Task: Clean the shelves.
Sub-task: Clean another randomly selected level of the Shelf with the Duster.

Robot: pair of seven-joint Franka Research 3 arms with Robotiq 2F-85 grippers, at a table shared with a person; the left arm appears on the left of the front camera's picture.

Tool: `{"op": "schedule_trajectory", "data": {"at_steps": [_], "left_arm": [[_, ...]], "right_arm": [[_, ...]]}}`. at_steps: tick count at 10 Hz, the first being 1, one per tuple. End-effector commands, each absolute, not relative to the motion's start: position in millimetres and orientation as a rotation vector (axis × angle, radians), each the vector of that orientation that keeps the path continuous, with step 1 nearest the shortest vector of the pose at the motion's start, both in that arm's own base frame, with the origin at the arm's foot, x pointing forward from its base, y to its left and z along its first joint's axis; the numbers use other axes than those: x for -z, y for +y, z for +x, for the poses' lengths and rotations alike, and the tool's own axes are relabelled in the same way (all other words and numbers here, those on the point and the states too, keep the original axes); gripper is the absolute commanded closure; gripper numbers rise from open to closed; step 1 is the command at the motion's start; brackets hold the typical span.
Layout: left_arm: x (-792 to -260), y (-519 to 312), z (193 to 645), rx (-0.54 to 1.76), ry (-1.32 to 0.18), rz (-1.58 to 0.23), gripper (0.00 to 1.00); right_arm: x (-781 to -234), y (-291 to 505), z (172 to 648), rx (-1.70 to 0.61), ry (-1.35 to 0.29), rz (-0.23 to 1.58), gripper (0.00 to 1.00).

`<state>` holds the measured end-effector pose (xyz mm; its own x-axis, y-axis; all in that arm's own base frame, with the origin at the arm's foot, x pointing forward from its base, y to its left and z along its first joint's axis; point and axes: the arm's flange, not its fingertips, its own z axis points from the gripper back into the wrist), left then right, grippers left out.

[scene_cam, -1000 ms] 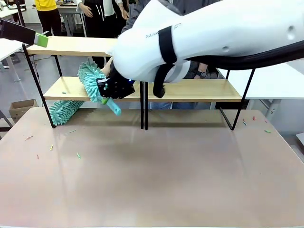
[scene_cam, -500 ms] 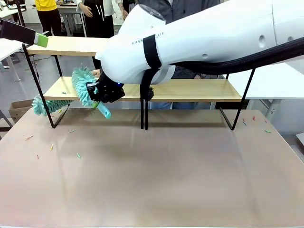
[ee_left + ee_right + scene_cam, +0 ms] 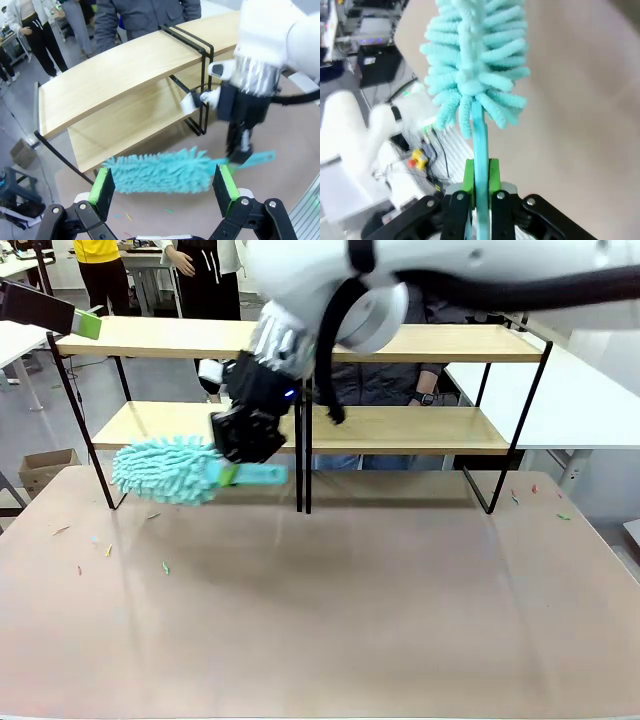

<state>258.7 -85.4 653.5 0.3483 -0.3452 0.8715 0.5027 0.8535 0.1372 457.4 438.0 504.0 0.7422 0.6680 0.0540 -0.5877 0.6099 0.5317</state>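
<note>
- Right gripper (image 3: pixel 243 452) is clamped on the teal chenille duster (image 3: pixel 165 470), in front of the shelves' (image 3: pixel 400 430) lower board.
- Left gripper (image 3: pixel 165 187) hangs with jaws apart, above and left of the shelves.
- Shelves stand along the table's (image 3: pixel 350 610) far edge.

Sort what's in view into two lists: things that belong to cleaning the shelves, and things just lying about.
Part of the job:
- shelves
- teal microfibre duster
- right gripper, shut on the duster's handle

Just lying about:
- small coloured scraps on the table
- cardboard box on the floor
- left gripper, open, holding nothing
</note>
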Motion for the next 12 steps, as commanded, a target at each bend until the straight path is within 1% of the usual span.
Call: {"op": "schedule_trajectory", "data": {"at_steps": [1,3,4,6,7,9,11,12], "left_arm": [[-653,-85,259,0.553,-1.085,-0.168,0.00],[-653,-85,259,0.553,-1.085,-0.168,0.00],[-653,-85,259,0.553,-1.085,-0.168,0.00],[-653,-85,259,0.553,-1.085,-0.168,0.00],[-653,-85,259,0.553,-1.085,-0.168,0.00],[-653,-85,259,0.553,-1.085,-0.168,0.00],[-653,-85,259,0.553,-1.085,-0.168,0.00],[-653,-85,259,0.553,-1.085,-0.168,0.00]], "right_arm": [[-539,386,454,-0.724,0.086,0.622,0.88],[-539,366,440,-0.759,0.115,0.706,0.88],[-537,354,427,-0.773,0.180,0.715,0.88],[-547,292,387,-0.763,0.272,0.714,0.88],[-553,242,359,-0.717,0.255,0.709,0.88],[-561,158,308,-0.620,0.068,0.803,0.88],[-562,91,257,-0.556,-0.196,0.945,0.88],[-563,65,241,-0.517,-0.350,1.053,0.88]]}}
